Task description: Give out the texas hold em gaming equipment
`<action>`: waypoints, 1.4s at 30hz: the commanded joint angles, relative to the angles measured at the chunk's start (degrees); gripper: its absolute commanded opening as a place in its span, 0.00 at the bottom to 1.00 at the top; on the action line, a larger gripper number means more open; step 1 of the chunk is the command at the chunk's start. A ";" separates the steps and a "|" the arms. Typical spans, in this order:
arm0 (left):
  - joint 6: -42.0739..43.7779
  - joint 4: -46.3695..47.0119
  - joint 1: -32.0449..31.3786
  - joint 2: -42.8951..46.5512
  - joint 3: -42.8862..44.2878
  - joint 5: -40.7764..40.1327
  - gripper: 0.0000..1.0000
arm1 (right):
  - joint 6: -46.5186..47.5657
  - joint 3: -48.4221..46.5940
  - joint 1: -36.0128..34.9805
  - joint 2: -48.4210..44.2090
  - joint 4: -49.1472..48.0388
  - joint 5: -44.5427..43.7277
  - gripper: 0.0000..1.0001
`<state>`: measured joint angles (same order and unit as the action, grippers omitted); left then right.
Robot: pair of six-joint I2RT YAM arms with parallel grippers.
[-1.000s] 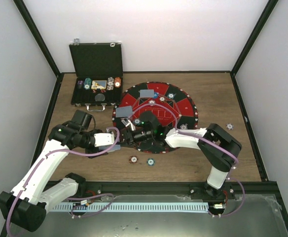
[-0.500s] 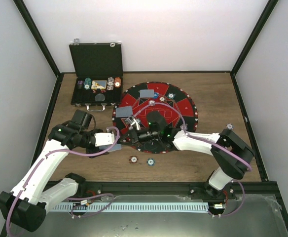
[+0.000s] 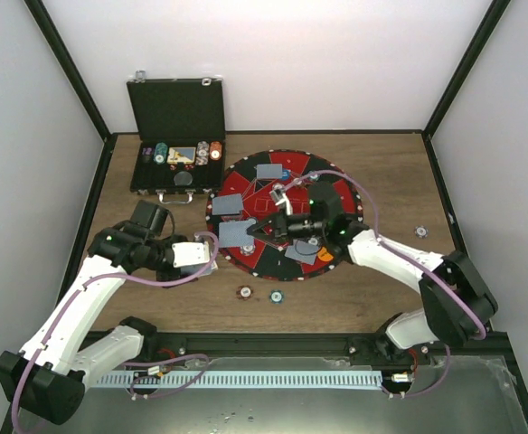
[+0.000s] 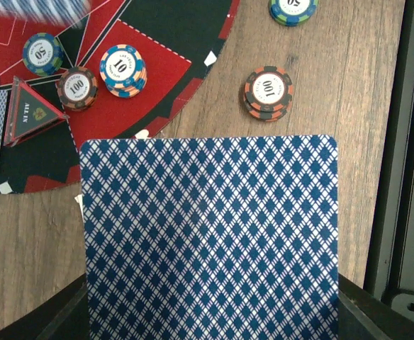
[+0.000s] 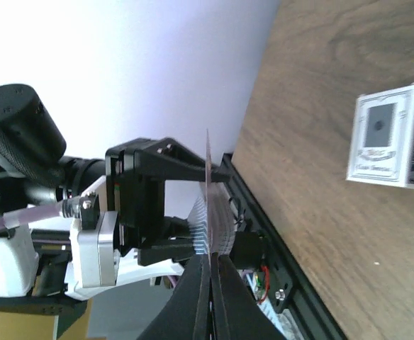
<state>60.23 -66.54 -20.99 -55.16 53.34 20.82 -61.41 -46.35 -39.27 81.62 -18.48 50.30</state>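
My left gripper (image 3: 199, 255) hovers at the near left rim of the mat, shut on a deck of blue-backed playing cards (image 4: 207, 241) that hides its fingers in the left wrist view. My right gripper (image 3: 257, 231) reaches left over the mat and is shut on one card (image 3: 236, 233); the right wrist view shows that card (image 5: 207, 205) edge-on between the pressed fingers. More cards (image 3: 268, 171) lie face down on the mat. Poker chips (image 4: 123, 69) stand on the mat, and two small stacks (image 3: 245, 292) stand on the wood in front of it.
The round red-and-black mat (image 3: 336, 194) fills the table's centre. The open black case (image 3: 178, 113) with chips stands at the back left. A lone chip (image 3: 420, 231) lies right of the mat. A triangular marker (image 4: 31, 113) rests on the mat. A white printed box (image 5: 391, 134) lies on the wood.
My right gripper has shut on a card from the deck and drawn back to the right and farther over the mat. The left arm has stayed put.
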 commanded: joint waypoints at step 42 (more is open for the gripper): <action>-1.35 -1.96 -0.01 0.60 0.96 2.12 0.08 | 27.15 -68.62 25.71 51.37 47.76 -13.21 0.54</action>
<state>59.48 -68.47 -20.99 -54.57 53.34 21.12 -37.26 -116.09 -13.63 139.72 24.03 40.25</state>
